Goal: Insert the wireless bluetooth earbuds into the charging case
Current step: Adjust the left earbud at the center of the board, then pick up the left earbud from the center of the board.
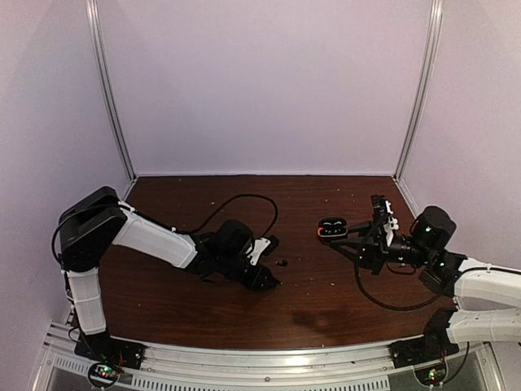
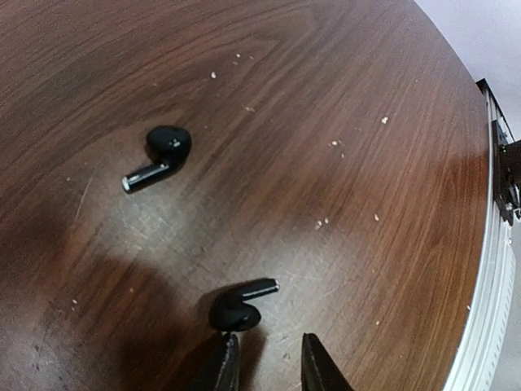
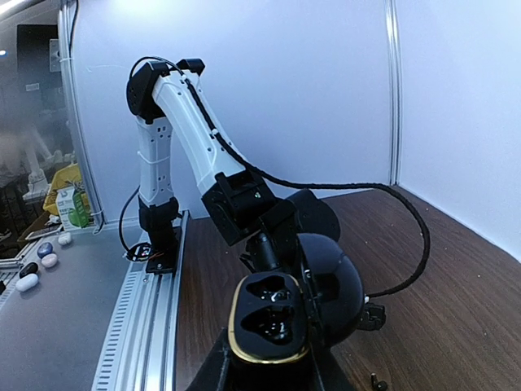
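A black earbud lies on the worktop just ahead of my left jaws, which stand slightly apart, released, gripping neither bud. A second earbud lies farther off on the wood. My right jaws are clenched on the case, lid open, sockets facing the wrist camera.

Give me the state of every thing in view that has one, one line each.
charging case: lid open, clamped by right gripper
near black earbud: loose on table, just ahead of left gripper
far black earbud: loose on table
left gripper: jaws slightly apart, empty
right gripper: shut on charging case
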Tool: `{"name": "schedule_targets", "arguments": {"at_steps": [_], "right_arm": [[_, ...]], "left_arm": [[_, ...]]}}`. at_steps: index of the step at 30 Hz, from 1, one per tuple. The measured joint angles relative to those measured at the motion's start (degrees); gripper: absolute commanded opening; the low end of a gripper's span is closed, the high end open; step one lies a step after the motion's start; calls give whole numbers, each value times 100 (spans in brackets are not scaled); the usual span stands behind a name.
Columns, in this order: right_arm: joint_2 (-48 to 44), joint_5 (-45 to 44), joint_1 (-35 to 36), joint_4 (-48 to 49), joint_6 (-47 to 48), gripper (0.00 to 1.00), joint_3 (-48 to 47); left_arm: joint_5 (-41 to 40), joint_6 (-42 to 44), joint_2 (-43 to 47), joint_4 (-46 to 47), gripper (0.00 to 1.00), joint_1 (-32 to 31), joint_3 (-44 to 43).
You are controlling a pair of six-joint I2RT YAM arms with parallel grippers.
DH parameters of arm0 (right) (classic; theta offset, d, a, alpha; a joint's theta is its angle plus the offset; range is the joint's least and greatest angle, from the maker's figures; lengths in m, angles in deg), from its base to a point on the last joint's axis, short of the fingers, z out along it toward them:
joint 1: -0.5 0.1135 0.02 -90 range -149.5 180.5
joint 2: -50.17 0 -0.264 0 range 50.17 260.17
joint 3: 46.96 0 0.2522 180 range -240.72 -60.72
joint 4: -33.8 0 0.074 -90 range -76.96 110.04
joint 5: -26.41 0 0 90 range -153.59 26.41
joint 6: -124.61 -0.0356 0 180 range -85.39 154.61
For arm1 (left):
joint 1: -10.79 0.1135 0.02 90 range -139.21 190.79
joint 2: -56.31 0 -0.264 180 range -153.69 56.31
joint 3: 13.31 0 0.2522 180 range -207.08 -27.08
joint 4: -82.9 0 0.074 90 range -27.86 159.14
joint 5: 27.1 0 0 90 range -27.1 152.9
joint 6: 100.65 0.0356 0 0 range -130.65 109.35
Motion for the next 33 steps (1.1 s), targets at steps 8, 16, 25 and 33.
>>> {"name": "schedule_targets", "arguments": {"at_steps": [8,16,25,33], "right_arm": [[-442,-363,144,350,518,0,271],[-566,-623,227,684,942,0,538],[-562,-697,289,769,1283,0,538],[-577,-815,341,710,1451,0,538]], "left_arm": [[-72,-72,-269,-175,27,195,-407],[-46,-31,-562,-203,27,542,-977],[179,409,-457,-52,36,702,-872],[643,990,708,1611,44,702,1082]]}}
